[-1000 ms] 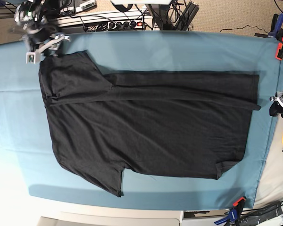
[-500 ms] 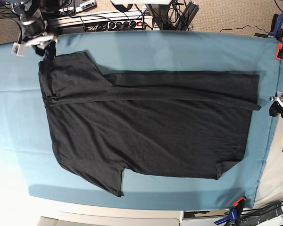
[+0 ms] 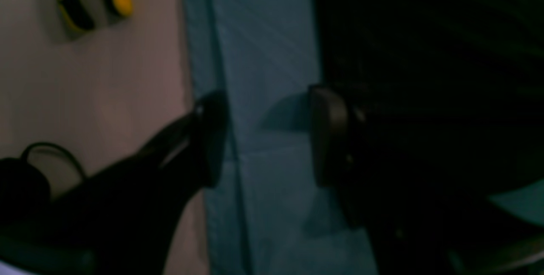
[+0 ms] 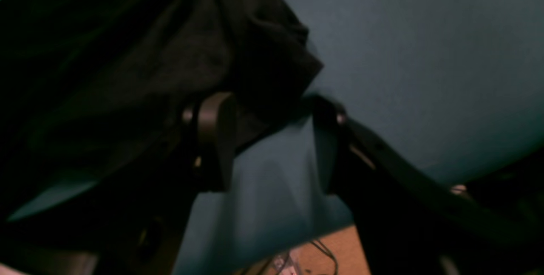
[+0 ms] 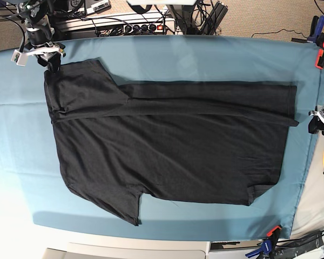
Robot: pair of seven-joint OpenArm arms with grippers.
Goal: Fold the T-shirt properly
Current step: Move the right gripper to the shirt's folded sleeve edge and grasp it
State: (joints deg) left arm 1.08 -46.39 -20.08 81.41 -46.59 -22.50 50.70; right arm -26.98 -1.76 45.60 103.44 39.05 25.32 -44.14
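While the left wrist view is dim, the left gripper [image 3: 265, 139] shows its jaws spread over the teal cloth [image 3: 263, 54], one finger at the edge of the black T-shirt [image 3: 425, 54]. From the right wrist view, the right gripper [image 4: 272, 143] is partly open beside a bunched T-shirt corner. Seen from the base, the T-shirt [image 5: 173, 145] lies partly folded on the cloth.

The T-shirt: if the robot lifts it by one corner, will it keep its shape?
Probably not. The T-shirt looks like thin, limp cloth; its folded strip lies flat, so it would likely sag. Wrinkles beside the right gripper suggest that it bunches easily.
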